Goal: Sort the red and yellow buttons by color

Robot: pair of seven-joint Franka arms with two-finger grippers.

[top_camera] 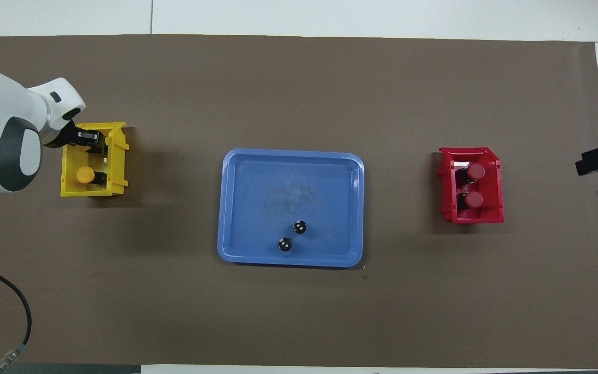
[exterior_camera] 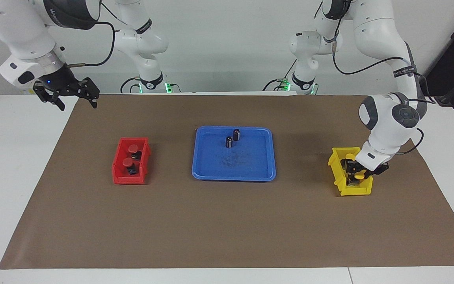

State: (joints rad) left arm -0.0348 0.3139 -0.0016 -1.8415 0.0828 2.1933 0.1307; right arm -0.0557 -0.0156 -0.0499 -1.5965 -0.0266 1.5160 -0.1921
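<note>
At the right arm's end of the counter (exterior_camera: pixel 18 165), the right claw (exterior_camera: pixel 75 98) hangs in the air over the edge of the brown mat (exterior_camera: pixel 227 228), its fingers spread wide and holding nothing; this arm waits, parked clear so the work area stays free. Toward the same end, on the mat, sits the red bin (exterior_camera: pixel 117 167). Both red buttons (exterior_camera: pixel 134 149) lie inside it, one nearer the robots than the other, so that colour looks finished.

In the middle of the mat stands the blue tray (exterior_camera: pixel 250 173), the likely source of the parts. Only two dark cylinders (exterior_camera: pixel 236 134) without coloured caps stand upright in it, close together near the tray's rim toward the robots; they belong to neither colour and so stay put.

At the left arm's end, the yellow bin (exterior_camera: pixel 337 173) carries the yellow buttons (top_camera: pixel 85 175). One cap shows plainly in the overhead view; the second is mostly hidden by the claw. The left claw (exterior_camera: pixel 355 172) reaches down into this bin, pointing almost straight down. Its fingers look partly apart, but I cannot tell whether they are pinching a button or have let it go. By my reading, this is the last drop.
</note>
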